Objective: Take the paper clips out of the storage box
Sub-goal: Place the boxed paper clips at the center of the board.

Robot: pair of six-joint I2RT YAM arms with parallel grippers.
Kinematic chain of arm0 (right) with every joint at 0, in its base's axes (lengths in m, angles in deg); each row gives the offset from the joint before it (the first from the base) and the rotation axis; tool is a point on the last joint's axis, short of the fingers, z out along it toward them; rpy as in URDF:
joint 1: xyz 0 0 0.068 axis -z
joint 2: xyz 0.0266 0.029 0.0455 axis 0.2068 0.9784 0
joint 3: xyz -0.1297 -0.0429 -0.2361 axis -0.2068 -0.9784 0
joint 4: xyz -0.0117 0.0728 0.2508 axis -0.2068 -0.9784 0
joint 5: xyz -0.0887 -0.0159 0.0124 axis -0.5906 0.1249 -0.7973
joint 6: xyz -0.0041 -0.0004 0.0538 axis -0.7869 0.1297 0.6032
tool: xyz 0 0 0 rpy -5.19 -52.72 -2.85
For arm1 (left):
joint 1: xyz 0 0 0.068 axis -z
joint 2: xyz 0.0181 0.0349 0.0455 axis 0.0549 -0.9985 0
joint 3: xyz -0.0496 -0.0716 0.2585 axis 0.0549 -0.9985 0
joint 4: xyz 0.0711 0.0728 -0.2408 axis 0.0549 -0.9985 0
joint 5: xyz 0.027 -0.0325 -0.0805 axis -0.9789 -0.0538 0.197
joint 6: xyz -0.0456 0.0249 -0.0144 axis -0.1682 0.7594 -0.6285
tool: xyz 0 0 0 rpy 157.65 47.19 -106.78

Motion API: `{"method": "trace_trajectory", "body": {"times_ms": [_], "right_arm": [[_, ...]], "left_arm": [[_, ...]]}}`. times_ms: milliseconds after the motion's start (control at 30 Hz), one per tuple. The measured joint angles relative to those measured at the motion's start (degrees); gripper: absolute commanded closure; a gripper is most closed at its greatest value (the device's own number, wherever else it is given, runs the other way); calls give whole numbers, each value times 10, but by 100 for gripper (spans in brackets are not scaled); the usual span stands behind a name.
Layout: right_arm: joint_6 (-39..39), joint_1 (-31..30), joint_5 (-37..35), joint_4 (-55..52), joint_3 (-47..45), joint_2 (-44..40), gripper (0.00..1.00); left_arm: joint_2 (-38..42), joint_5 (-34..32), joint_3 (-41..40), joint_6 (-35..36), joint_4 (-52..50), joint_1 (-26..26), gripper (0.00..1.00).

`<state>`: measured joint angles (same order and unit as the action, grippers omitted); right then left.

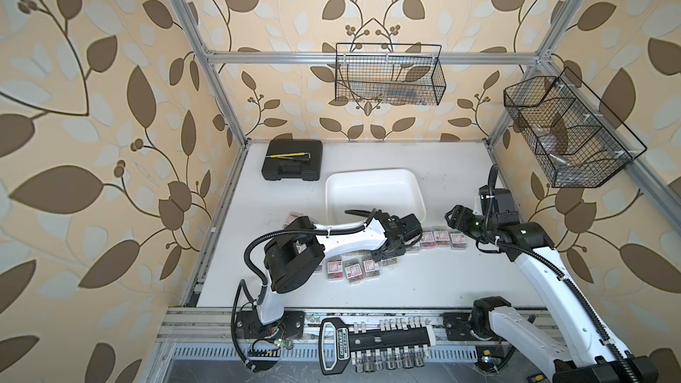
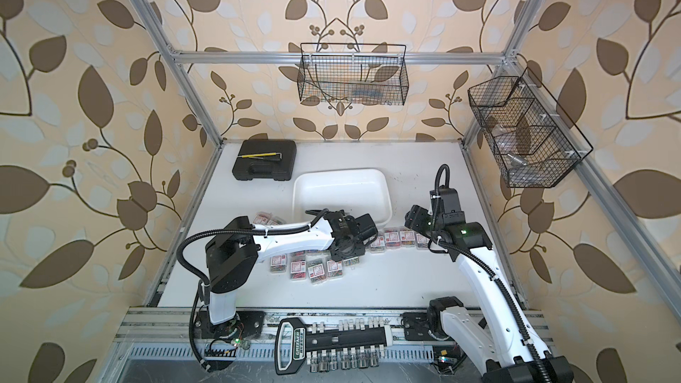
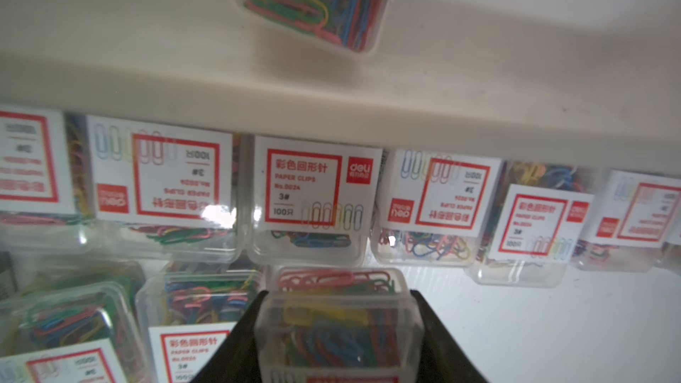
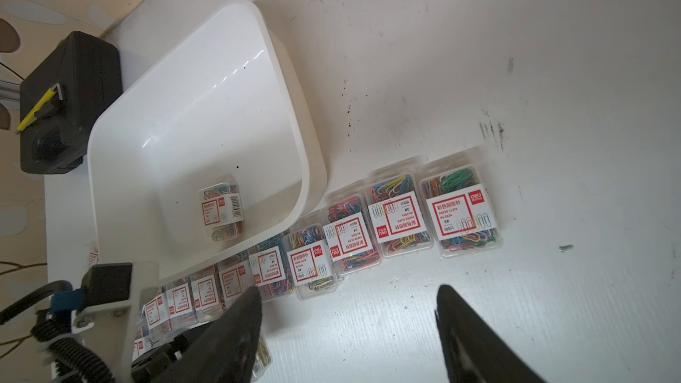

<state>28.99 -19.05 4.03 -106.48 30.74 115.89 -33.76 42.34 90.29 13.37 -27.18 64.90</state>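
- White storage box sits mid-worktop.
- Paper clip boxes lie in rows along its near side.
- Left hand hangs low over them.

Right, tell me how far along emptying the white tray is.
Done: most clip boxes sit in rows on the table beside the storage box. In hand: the left gripper is shut on one clip box by those rows; the right gripper hangs open, empty. Left: one last box inside the storage box.
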Motion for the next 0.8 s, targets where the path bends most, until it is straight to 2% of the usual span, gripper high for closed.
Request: {"method": "trace_trajectory", "body": {"times_ms": [200, 600, 800], "right_arm": [[0, 0, 0, -5, -1, -6, 25], [0, 0, 0, -7, -1, -7, 25], [0, 0, 0, -7, -1, -11, 24]], "left_arm": [[-9, -1, 1, -1, -2, 5, 60], [-30, -2, 7, -1, -38, 9, 39], [-36, -14, 37, 1, -62, 9, 32]]}}
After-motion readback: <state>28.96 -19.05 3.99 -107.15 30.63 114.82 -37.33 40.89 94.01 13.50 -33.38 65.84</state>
